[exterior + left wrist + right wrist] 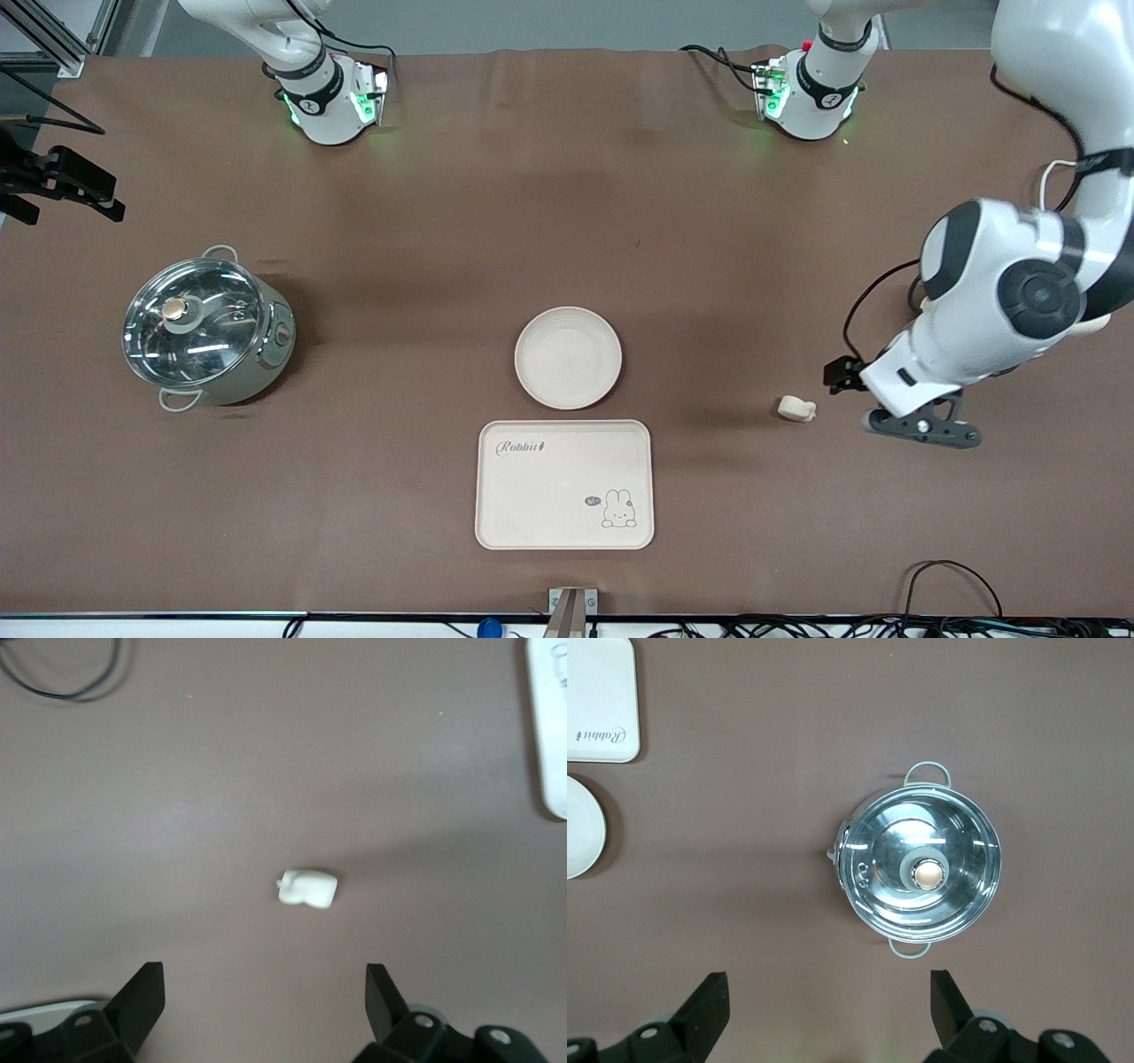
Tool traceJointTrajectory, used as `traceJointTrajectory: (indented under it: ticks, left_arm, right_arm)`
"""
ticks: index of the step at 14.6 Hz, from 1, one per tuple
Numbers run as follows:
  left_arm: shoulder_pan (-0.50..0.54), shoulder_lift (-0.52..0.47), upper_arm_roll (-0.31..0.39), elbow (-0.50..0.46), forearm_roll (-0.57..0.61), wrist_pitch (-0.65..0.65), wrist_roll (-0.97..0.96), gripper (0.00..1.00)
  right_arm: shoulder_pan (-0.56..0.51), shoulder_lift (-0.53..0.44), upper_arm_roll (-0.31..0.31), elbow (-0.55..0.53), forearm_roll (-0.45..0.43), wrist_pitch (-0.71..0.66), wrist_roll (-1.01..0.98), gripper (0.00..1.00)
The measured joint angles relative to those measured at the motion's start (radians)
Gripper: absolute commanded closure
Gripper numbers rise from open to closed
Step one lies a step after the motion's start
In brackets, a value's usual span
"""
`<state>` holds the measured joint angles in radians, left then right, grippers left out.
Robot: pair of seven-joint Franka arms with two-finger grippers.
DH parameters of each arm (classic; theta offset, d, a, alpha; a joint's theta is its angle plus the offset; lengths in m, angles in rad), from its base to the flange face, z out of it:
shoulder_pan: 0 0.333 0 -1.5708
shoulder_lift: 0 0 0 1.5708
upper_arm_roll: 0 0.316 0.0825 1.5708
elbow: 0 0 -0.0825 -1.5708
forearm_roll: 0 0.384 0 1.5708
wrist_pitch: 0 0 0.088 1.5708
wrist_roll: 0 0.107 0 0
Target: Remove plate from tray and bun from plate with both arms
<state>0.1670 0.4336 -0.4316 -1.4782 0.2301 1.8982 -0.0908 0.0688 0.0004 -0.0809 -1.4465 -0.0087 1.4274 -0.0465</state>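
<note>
Front view: a brown tabletop point(567, 221) carries a round cream plate point(568, 357), empty, lying just beside the rectangular cream tray point(564, 484) and a little farther from the camera than it. The tray, marked "Rabbit" with a small bunny drawing, is empty too. The bun point(796, 408), a small pale lump, lies alone on the bare tabletop toward the left arm's end, well apart from plate and tray. The left gripper point(921, 427) hangs well above the table near the bun, not touching it. A steel pot with a glass lid point(206, 330) stands toward the right arm's end. The right gripper point(66, 182) hangs over the table's edge at that end, waiting.

Left wrist view: the left gripper's jaws are spread wide, with nothing between them. The bun point(307, 889) lies on the tabletop just ahead of the jaw tips, about centred on the gap, which suggests it has been set down here. A corner of the tray point(549, 735) shows at the edge.

Right wrist view: the right gripper point(828, 1010) has its jaws spread and empty. The lidded pot point(921, 870) sits ahead of the jaws, nearer one jaw tip. Parts of the tray point(601, 700) and plate point(580, 826) show off to one side.

Both removals look done.
</note>
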Motion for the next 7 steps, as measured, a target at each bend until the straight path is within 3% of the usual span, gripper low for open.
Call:
traceJointTrajectory:
  ticks: [4,5,7]
  left_arm:
    - [-0.009,-0.133,0.027,0.055,-0.080,-0.192,0.010,0.00]
    - [-0.032,-0.176,0.076,0.066,-0.113,-0.223,0.035,0.00]
    - [-0.148,-0.275,0.256,0.062,-0.177,-0.280,0.090,0.00]
  right_arm:
    - [-0.042,-0.007,0.056,0.003,0.000,-0.010,0.001,0.00]
    - [-0.050,-0.008,0.076,0.004,0.000,-0.010,0.005,0.00]
    - [-0.054,-0.009,0.094,0.004,-0.001,-0.010,0.013,0.00]
